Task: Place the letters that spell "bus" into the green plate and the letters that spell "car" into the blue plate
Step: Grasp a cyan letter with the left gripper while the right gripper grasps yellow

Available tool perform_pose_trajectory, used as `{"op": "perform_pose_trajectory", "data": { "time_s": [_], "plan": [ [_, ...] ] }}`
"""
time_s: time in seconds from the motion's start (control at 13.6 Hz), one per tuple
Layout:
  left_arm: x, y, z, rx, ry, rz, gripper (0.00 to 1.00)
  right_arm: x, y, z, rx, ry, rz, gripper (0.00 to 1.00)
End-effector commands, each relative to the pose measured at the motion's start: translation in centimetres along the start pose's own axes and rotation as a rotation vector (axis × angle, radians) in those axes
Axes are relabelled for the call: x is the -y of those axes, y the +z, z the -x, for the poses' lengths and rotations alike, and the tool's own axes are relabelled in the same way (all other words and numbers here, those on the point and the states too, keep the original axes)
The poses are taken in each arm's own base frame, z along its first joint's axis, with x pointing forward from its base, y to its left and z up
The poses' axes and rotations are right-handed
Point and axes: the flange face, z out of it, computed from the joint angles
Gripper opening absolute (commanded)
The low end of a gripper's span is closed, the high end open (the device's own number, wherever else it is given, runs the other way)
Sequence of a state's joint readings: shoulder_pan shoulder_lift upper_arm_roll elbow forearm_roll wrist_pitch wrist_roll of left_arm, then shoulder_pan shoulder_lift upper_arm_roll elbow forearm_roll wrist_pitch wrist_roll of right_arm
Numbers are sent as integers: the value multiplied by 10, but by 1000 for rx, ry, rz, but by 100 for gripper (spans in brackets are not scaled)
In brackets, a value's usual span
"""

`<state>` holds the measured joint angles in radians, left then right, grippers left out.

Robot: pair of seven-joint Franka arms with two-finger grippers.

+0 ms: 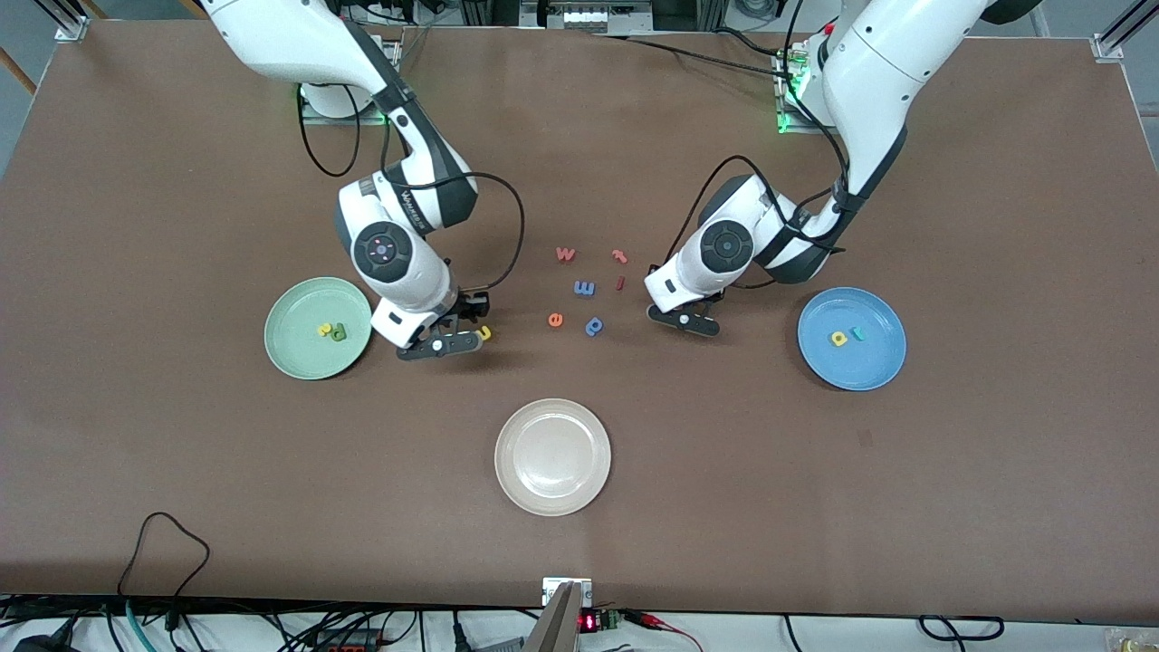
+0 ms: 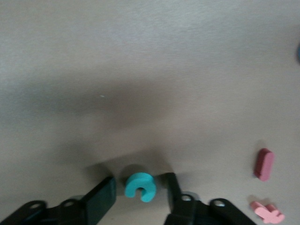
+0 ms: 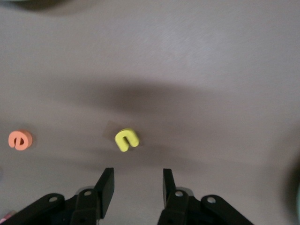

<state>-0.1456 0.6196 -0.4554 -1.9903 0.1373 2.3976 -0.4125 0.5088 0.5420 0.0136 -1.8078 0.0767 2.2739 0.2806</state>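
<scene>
Your left gripper (image 2: 139,197): jaws apart, flanking the teal c (image 2: 139,186) on the table. Your right gripper (image 3: 135,185): jaws apart, raised, just short of the yellow u (image 3: 126,139). Green plate (image 1: 290,358) holds yellow s (image 1: 323,330) and green b (image 1: 338,333); blue plate (image 1: 874,362) holds yellow a (image 1: 838,339) and teal r (image 1: 858,334).

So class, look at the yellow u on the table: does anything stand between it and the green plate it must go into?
Nothing visible does. The yellow u lies beside the right end effector, whose fingers stand apart, and only bare table separates it from the green plate.
</scene>
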Motion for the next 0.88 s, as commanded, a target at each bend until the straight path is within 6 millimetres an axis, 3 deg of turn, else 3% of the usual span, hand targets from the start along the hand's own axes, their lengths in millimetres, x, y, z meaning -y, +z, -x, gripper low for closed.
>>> {"op": "perform_pose_trajectory", "data": {
  "time_s": [0.0,0.22,0.59,0.74,0.81],
  "plan": [
    [5,10,3,7,9,-18,46,17,17,-7,-37,-21,-1,41],
    [2,14,5,12,14,-17,41,28,33,-4,-42,-35,0,41],
    [4,14,4,14,11,-17,18,25,32,-7,-66,-81,37,42],
    [11,5,1,9,0,-22,15,20,36,-8,-63,-80,43,42],
    [18,-8,1,17,-10,-38,13,20,40,-7,-59,-80,45,42]
  ]
}}
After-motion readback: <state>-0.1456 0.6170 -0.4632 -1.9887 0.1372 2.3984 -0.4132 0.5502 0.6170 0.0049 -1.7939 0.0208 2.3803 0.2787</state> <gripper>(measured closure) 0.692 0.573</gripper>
